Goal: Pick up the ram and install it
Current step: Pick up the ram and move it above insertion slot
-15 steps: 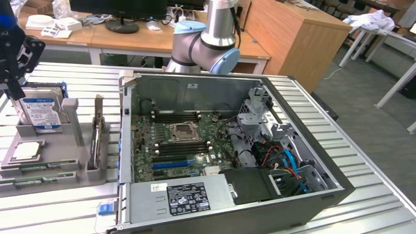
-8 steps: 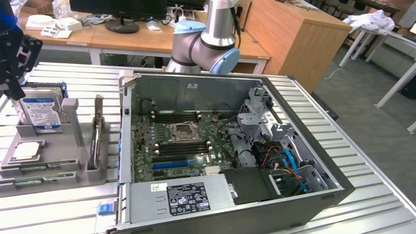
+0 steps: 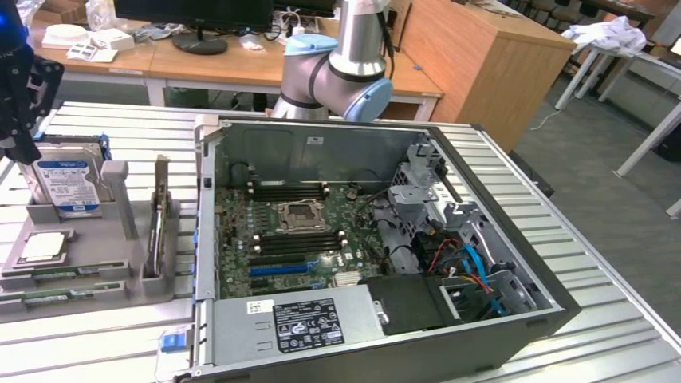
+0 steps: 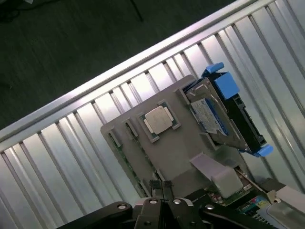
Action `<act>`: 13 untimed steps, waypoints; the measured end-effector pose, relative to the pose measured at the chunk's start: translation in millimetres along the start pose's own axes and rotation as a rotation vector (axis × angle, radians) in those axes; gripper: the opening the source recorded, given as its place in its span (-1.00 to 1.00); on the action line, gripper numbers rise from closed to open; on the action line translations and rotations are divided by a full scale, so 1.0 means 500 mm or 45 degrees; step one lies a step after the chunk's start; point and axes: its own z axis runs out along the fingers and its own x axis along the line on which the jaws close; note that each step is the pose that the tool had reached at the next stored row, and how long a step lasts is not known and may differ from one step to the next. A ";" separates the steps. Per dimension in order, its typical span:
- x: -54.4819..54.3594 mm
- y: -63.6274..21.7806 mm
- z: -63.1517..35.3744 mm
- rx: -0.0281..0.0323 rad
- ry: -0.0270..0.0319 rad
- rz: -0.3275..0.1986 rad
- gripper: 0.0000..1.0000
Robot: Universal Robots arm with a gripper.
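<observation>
The ribbed aluminium table [image 3: 607,319] carries an open grey computer case [image 3: 319,132] with a green motherboard [image 3: 309,231] inside. The grey-and-blue robot arm [image 3: 340,72] rises behind it. At the exterior view's left stands a grey plastic parts holder [image 3: 107,263]. It holds an upright silver-and-blue hard drive [image 3: 66,183] and a flat square silver processor [image 3: 43,247].

The ram [image 3: 48,274], a long narrow green circuit-board stick, stands on its long edge in a slot along the holder's near edge, with a second like it [image 3: 48,298] just beside.

The exterior view gives the black gripper [image 3: 24,152] hanging over the hard-drive end, apart from the ram. The wrist view looks down on the holder and gives the gripper [image 4: 162,188] with fingers pressed together, holding nothing.
</observation>
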 end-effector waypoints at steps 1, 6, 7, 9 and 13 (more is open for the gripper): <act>0.000 0.000 0.000 -0.0006 0.0007 -0.023 -0.79; 0.000 0.000 0.001 -0.0033 0.0043 -0.139 -0.79; 0.000 0.000 0.001 -0.0039 0.0050 -0.163 -0.79; 0.000 0.000 0.001 -0.0049 0.0065 -0.209 -0.79; 0.000 0.000 0.002 -0.0071 0.0093 -0.302 -0.79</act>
